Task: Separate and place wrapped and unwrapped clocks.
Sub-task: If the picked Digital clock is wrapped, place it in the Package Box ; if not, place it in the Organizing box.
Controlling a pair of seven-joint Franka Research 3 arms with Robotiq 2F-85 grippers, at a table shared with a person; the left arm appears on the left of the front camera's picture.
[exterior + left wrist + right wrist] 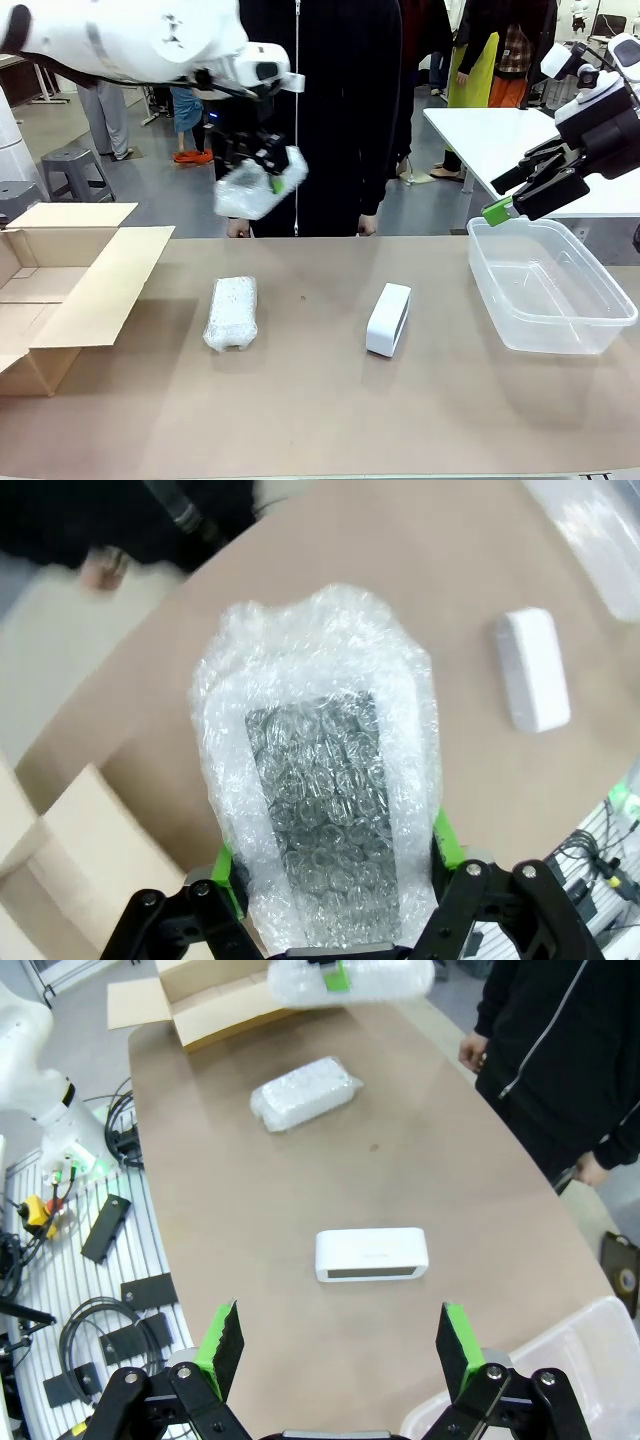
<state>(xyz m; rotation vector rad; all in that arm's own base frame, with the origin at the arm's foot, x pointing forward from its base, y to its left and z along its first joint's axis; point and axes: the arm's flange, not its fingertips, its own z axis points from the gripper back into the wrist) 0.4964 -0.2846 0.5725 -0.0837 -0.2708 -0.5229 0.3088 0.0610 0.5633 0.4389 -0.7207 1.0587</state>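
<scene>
My left gripper (272, 172) hangs high above the table's far left, shut on a wrapped clock (252, 188) in whitish bubble wrap. In the left wrist view that bundle (318, 770) shows a dark grey face between the green pads (447, 842). A second wrapped clock (231, 312) lies on the brown table (320, 410), also seen from the right wrist (305, 1093). The unwrapped clock, a smooth white block (388, 319), lies at mid-table (372, 1254). My right gripper (520, 200) hovers open over the clear bin's far edge, with nothing between its fingers (224, 1345).
An open cardboard box (60, 290) stands at the table's left edge. A clear plastic bin (547, 285) sits at the right. A person in a black jacket (320, 110) stands at the far side, hands near the table edge.
</scene>
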